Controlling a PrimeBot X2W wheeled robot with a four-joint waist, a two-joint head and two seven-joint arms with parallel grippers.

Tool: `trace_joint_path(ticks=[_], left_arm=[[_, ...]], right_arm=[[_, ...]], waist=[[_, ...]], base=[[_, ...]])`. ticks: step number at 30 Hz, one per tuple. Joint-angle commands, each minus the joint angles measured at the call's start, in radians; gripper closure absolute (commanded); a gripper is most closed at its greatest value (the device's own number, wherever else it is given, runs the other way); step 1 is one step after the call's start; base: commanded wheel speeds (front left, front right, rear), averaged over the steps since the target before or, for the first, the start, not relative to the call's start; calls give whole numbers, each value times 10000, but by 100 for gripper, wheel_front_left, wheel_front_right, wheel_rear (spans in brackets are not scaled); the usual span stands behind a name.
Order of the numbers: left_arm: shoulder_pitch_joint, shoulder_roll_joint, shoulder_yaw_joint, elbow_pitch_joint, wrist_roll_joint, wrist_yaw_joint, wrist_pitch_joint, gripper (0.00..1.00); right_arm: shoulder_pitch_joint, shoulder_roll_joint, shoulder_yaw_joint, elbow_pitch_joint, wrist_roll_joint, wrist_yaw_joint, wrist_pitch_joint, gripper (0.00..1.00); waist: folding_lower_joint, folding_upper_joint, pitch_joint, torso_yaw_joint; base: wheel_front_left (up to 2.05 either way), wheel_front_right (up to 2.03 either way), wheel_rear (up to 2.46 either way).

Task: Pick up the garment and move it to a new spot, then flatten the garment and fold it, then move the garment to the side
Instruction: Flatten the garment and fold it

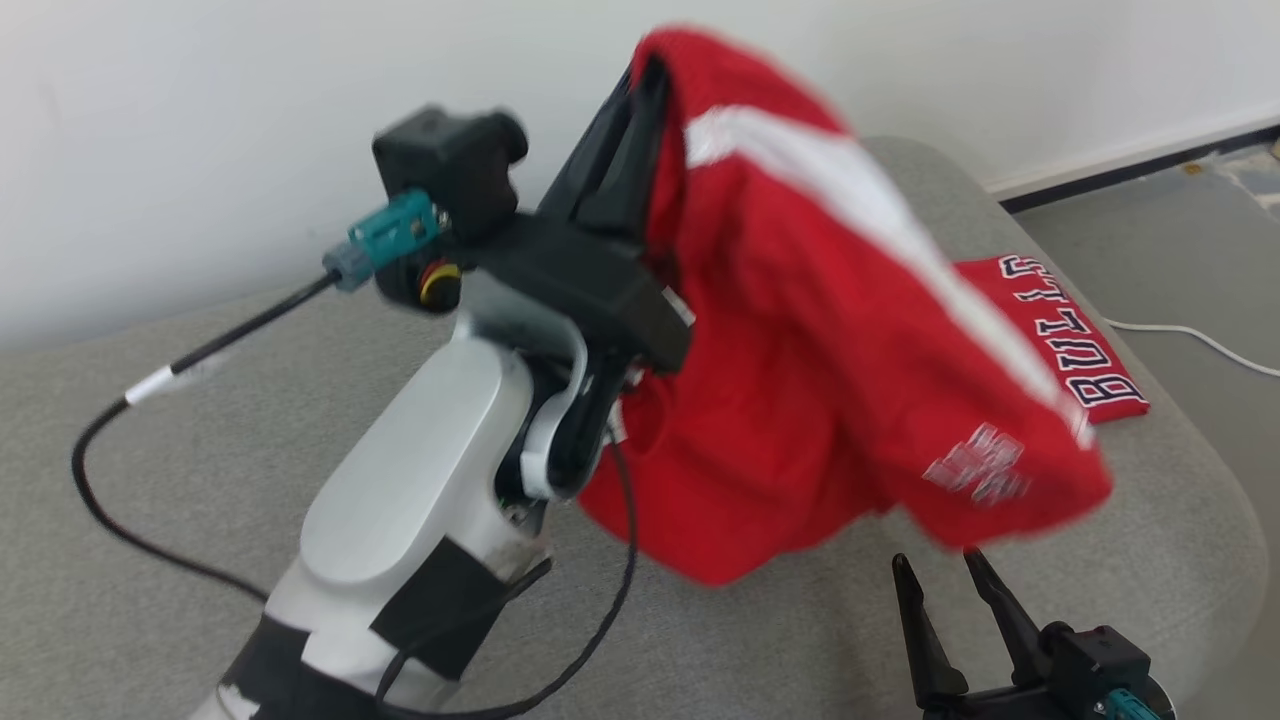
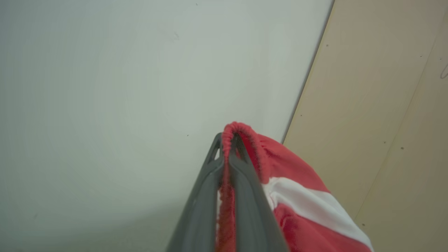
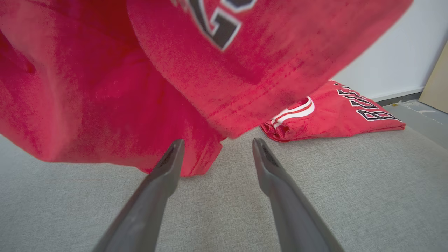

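Note:
A red garment (image 1: 810, 380) with a white stripe hangs in the air above the grey cushion (image 1: 200, 440). My left gripper (image 1: 640, 90) is raised high and shut on the garment's gathered edge (image 2: 232, 140); the cloth drapes down to its right. Low at the right, my right gripper (image 1: 940, 565) stands open just below the hanging hem (image 3: 196, 115), with nothing between its fingers (image 3: 168, 164).
A second red garment (image 1: 1060, 335) with "BULLS" lettering lies folded on the cushion's far right, also seen as the folded garment (image 3: 332, 115) beyond my right fingers. A white wall (image 1: 200, 130) stands behind. A white cable (image 1: 1200, 340) lies on the floor at right.

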Motion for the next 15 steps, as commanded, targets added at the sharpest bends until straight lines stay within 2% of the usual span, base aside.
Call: trace_joint_path(ticks=[1, 8, 15], left_arm=[[364, 163, -12, 180, 59, 60, 25, 100], [2309, 1083, -139, 1924, 108, 457, 17, 100], [3803, 1637, 304, 3152, -403, 636, -431, 100]], right_arm=[[91, -59, 7, -18, -19, -26, 22, 0], [199, -57, 104, -181, -46, -26, 130, 0], [231, -178, 92, -316, -25, -26, 229, 0]], waist=[[1, 1, -71, 242], [1, 1, -32, 551], [1, 1, 19, 823]], base=[[0, 0, 0], [0, 0, 0], [0, 0, 0]])
